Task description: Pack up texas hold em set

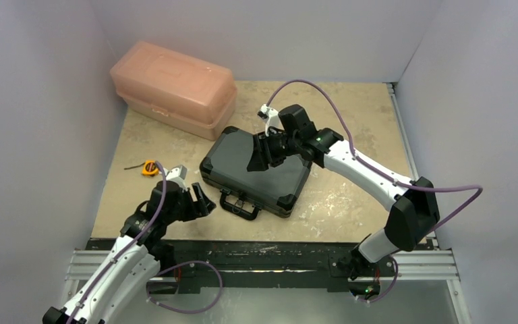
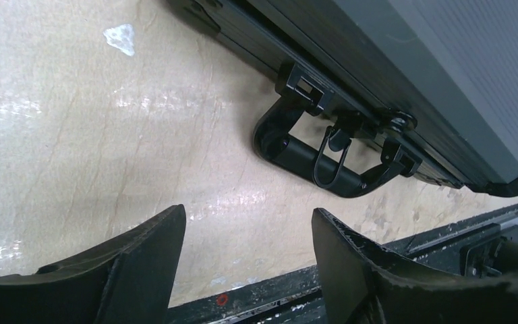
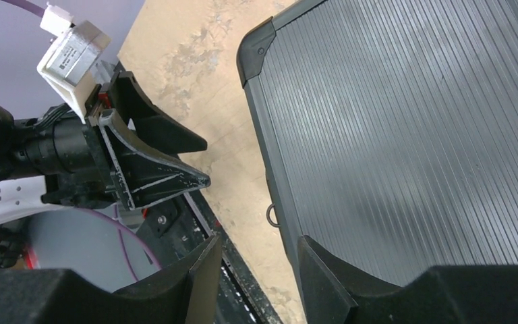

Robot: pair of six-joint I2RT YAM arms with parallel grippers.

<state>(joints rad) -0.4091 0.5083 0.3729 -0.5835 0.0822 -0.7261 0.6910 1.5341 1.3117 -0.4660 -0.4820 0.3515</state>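
The black briefcase [image 1: 284, 181] lies closed on the table's middle, with its handle [image 1: 239, 205] towards the near edge. Chips, card decks and blue discs are out of view. My left gripper [image 1: 202, 201] is open and empty, low over the table just left of the handle. In the left wrist view the handle [image 2: 313, 165] and the case edge [image 2: 411, 61] lie ahead of the open left gripper [image 2: 248, 212]. My right gripper [image 1: 262, 156] is open and empty, hovering over the ribbed lid [image 3: 411, 121]. In the right wrist view the right gripper [image 3: 260, 241] straddles the lid's edge.
A pink plastic box [image 1: 175, 88] stands at the back left. A small yellow tape measure [image 1: 150, 167] lies left of the case. The black rail [image 1: 263, 253] runs along the table's near edge. Pale walls close in the left, back and right sides.
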